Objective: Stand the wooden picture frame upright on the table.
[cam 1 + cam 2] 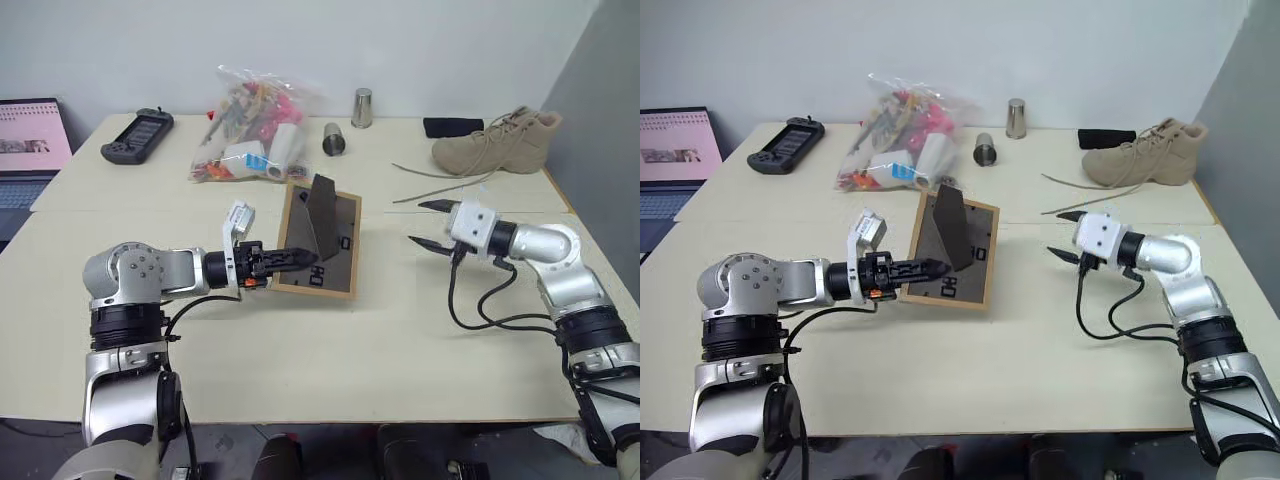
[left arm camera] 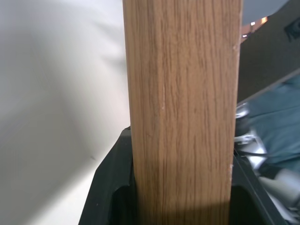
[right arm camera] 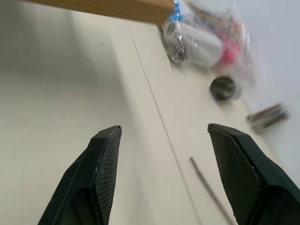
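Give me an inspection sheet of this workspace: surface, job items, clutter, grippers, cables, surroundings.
Surface: table, pale, bare near the front.
Job's things: wooden picture frame, back panel facing the camera, stand folded out, tilted, not yet upright.
Clutter: plastic bag of items, game controller, two metal cups, tan boot.
Grippers: left gripper shut on the frame's edge; right gripper open, empty.
Cables: black cable looping from the right wrist.
Surroundings: laptop, white wall.
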Robot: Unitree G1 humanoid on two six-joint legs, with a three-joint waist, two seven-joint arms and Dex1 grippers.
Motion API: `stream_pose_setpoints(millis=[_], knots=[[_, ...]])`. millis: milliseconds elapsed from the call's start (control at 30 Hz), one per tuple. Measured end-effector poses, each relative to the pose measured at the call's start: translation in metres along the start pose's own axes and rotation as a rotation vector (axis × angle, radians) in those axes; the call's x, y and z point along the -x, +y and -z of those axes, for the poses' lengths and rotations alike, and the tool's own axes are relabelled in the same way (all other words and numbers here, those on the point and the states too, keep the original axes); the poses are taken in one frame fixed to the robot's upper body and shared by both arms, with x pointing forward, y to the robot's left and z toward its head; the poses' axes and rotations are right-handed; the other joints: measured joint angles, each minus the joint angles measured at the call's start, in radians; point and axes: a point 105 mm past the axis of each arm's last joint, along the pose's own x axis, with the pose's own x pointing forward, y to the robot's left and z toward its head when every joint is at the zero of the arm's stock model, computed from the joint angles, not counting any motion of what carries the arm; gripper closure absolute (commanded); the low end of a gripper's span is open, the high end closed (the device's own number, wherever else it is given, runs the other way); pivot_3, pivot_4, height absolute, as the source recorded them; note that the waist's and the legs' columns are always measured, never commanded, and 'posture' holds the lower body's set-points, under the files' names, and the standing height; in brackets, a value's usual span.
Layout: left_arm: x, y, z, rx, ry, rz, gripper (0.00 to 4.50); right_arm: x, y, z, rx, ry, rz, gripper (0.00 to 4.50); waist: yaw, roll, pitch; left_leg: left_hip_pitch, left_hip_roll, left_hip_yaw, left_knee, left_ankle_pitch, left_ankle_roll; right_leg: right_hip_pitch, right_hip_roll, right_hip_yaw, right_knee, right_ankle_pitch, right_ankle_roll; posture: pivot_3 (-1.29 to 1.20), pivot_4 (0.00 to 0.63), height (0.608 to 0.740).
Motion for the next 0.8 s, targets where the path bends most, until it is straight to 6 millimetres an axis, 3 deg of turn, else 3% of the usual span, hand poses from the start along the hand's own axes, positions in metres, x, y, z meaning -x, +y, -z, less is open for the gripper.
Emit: stream_pose_setpoints(millis=[133,300,633,800], knots=[[-0.001,-0.001,0.002,0.056,-0.017,0.033,3.22,-0.004,0.006,-0.009,0.222,-0.088,0.045,1.37,-0.006,0.0,0.0,0.001,0.0,0.0,0.0,0.002,-0.004,0.0,-0.001,0.001,0.001,0.0,0.0,0.0,0.15,0.74],[-0.015,-0.008,0.02,0.104,0.0,0.111,3.22,-0.025,0.019,-0.046,0.453,-0.284,0.052,1.37,-0.002,0.0,0.0,0.002,-0.001,0.0,0.001,0.002,-0.004,0.001,-0.002,0.001,0.002,0.0,0.0,0.0,0.15,0.74],[-0.018,-0.017,0.038,0.145,-0.055,0.119,3.22,-0.049,0.028,-0.059,0.541,-0.366,0.093,1.37,-0.002,-0.001,0.0,0.003,-0.001,0.0,0.002,0.003,-0.005,0.001,-0.003,0.001,0.004,0.0,0.0,0.0,0.15,0.74],[-0.017,-0.022,0.036,0.132,-0.099,0.114,3.22,-0.054,0.03,-0.066,0.554,-0.409,0.096,2.34,0.0,-0.001,-0.001,0.003,-0.003,0.0,0.002,0.003,-0.005,0.002,-0.003,0.001,0.004,0.0,0.0,0.0,0.15,0.74]])
